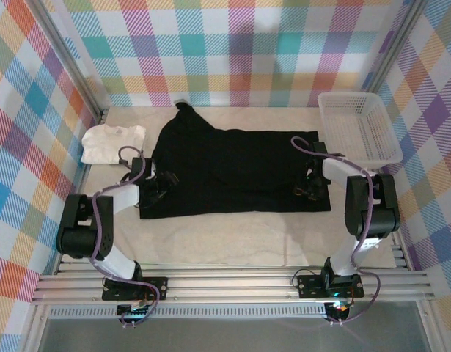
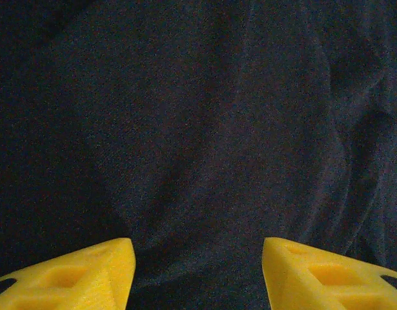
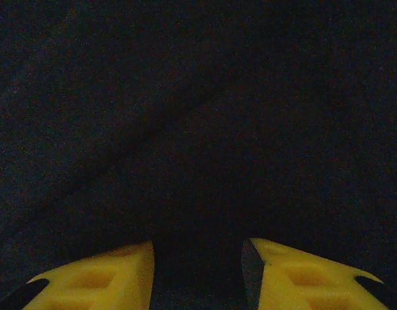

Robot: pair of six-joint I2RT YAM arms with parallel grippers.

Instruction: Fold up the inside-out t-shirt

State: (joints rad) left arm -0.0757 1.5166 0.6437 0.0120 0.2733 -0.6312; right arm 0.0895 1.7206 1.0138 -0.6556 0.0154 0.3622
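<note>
Cloth lies spread: the inside-out t-shirt (image 1: 232, 169) is flat across the middle of the surface (image 1: 232, 242). The left end effector (image 2: 197, 252) hangs low over its left end, fingers apart above bare fabric. The right end effector (image 3: 197, 248) is at its right end, with a narrower gap; whether it pinches cloth cannot be told. The step looks like taking hold for a first fold, and next both must pinch an edge.

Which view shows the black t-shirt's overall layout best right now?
Top external: the black t-shirt lies spread on the table, its outline mostly visible. Both wrist views give close-up dark fabric, no edges.
</note>
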